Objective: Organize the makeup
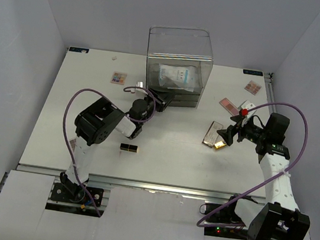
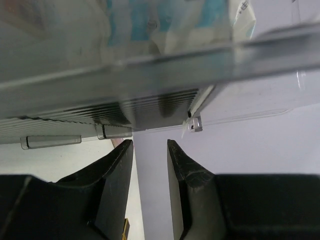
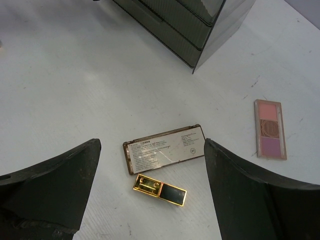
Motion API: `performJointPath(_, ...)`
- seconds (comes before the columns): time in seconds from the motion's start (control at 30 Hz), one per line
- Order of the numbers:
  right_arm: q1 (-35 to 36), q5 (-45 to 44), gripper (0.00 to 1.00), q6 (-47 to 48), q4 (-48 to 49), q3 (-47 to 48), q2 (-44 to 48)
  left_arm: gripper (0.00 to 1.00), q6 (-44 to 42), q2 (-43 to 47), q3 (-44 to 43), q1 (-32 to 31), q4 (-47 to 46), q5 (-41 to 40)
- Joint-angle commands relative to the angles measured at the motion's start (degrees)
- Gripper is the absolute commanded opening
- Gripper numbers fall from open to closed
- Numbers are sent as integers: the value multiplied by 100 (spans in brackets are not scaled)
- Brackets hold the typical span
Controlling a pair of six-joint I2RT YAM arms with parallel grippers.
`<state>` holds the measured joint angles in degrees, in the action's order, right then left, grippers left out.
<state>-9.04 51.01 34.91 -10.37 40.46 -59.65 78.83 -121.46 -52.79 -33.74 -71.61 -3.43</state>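
The box (image 1: 181, 45), a sachet (image 1: 175, 76) inside, is set far back on the white tabletop (image 1: 78, 108), walled in grey. The left tool (image 2: 150, 145), narrowly parted and empty, is held at its drawers. The right tool (image 3: 150, 150), spread wide and empty, is hung over a palette (image 3: 164, 155) and compact (image 3: 160, 190); a lipstick (image 1: 129, 147) is seen nearer the left tool.

Your left gripper (image 2: 150, 148) holds its two black fingers (image 2: 112, 175) a narrow gap apart with nothing between them. The tips are close to the ribbed front of the large clear acrylic drawer box (image 2: 150, 85). Through its wall you see a pale-blue and white sachet packet (image 2: 165, 20). A small clear tab (image 2: 193, 123) juts from the box's edge.
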Motion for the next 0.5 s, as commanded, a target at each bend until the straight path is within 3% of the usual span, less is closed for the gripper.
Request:
performJointPath(0.0,-28,40,90,43,176,-47,103,38,44,-147,-247,-1,136,-209)
performJointPath(0.17,-37,49,90,51,187,-56,131,32,113,-190,-272,-1,199,-289)
performJointPath(0.47,-37,49,90,53,193,-65,147,51,53,84,-80,-1,467,-157)
